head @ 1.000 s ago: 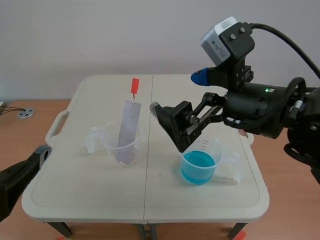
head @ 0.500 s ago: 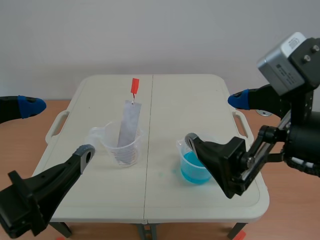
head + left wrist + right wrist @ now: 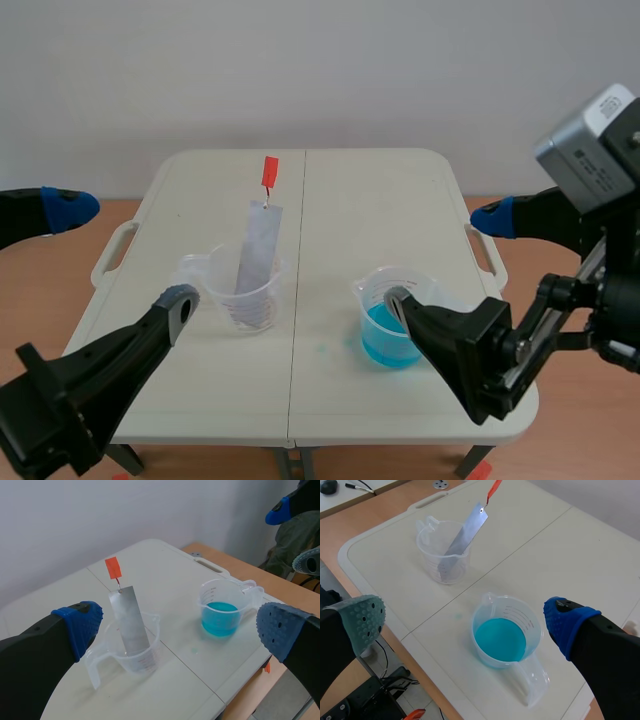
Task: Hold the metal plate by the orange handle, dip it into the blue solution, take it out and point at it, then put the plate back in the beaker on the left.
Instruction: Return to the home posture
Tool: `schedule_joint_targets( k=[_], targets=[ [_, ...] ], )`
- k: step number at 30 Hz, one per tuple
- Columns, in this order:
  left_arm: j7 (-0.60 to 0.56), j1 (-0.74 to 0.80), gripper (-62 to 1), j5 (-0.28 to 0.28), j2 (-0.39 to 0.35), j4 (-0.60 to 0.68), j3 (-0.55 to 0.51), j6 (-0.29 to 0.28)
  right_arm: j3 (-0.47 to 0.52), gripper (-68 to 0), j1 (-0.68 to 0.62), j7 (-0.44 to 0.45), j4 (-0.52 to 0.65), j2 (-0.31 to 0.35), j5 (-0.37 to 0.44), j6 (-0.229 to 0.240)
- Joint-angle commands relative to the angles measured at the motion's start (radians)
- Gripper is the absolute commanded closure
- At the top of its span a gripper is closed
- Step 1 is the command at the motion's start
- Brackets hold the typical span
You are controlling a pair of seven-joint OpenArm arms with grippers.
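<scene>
Leaning against the rim of the clear beaker (image 3: pixel 245 295) at centre-left of the scene view, the metal plate (image 3: pixel 257 250) stands tilted with its lower end inside, which leaves its orange handle (image 3: pixel 268 172) sticking up free where fingers could pinch it. The beaker of blue solution (image 3: pixel 392 322) sits at centre-right, well apart, probably to give room for a lift and dip. The left gripper (image 3: pixel 120 255) at lower left and the right gripper (image 3: pixel 445 258) at lower right both gape wide, holding nothing.

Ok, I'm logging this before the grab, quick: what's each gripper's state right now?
Left gripper: open, holding nothing.
Right gripper: open, holding nothing.
</scene>
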Motion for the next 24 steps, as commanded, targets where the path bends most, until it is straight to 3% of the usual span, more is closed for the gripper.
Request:
schedule_joint_targets(
  k=[1, 24],
  targets=[
    [-0.017, 0.008, -62.3, -0.007, 0.010, 0.023, -0.001, 0.005, -0.001, -66.3, 0.010, 0.014, 0.018, 0.002, 0.011, 0.000],
    [-0.013, 0.008, -62.3, -0.006, 0.010, 0.038, -0.001, 0.005, -0.001, -66.3, 0.010, 0.014, 0.018, 0.002, 0.011, 0.000]
  ],
)
